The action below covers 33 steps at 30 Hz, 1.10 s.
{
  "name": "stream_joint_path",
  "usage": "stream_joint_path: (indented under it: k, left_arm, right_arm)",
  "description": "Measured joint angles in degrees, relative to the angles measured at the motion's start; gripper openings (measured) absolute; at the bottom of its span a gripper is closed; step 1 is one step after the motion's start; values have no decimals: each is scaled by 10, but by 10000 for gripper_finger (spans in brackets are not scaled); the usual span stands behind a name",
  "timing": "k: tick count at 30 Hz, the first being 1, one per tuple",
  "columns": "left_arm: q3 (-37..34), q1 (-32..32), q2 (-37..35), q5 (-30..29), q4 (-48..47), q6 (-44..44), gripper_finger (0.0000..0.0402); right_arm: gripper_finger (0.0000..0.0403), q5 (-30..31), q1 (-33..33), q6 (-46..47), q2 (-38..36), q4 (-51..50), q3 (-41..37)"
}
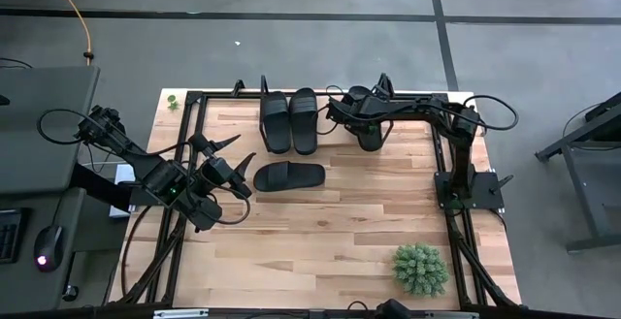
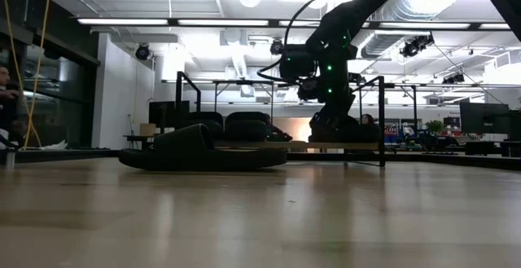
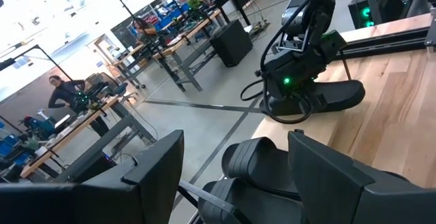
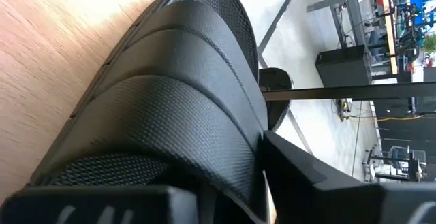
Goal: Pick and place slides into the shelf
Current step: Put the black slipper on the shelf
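In the high view, two slides (image 1: pixel 289 121) are seen side by side on the shelf (image 1: pixel 233 115) at the far edge of the tabletop (image 1: pixel 320 232), and a third slide (image 1: pixel 369 133) lies further to the right on the same shelf, with the right gripper (image 1: pixel 357 113) positioned directly over it. A fourth slide (image 1: pixel 289 175) is found lying on its own on the tabletop in front of the shelf, close to the shelved pair. The left gripper (image 1: pixel 233 159) is held above the tabletop just left of that fourth slide, its fingers spread open and nothing held. A small green plant (image 1: pixel 421 268) is located near the right front corner. In the low view, the lone slide (image 2: pixel 203 152) is seen in the foreground, with the shelved pair (image 2: pixel 224 125) behind it and the right gripper (image 2: pixel 326 105) lowered onto the third slide (image 2: pixel 342 129). In the left wrist view, the open fingers (image 3: pixel 327 169) frame the shelved slides (image 3: pixel 255 163), and the right gripper (image 3: pixel 300 94) sits on the third slide (image 3: pixel 340 96) (a person (image 3: pixel 68 91) is visible in the room beyond). In the right wrist view, the strap of the slide (image 4: pixel 170 115) fills the frame between the right fingers (image 4: pixel 306 176), which lie against it; whether it is gripped or released cannot be determined.
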Motion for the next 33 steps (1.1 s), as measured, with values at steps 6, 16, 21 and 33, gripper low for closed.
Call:
stream_joint_path:
  k: [6, 16, 21, 33]
  left_arm:
    - [0, 0, 0, 0, 0, 0, 246]
    - [0, 0, 0, 0, 0, 0, 246]
    - [0, 0, 0, 0, 0, 0, 246]
    - [0, 0, 0, 2, 0, 0, 246]
  right_arm:
    - [119, -1, 0, 0, 0, -3, 2]
    - [119, -42, 1, 2, 2, -32, 35]
    - [119, -61, 2, 12, 2, -44, 42]
    - [119, -49, 3, 62, 2, -129, 43]
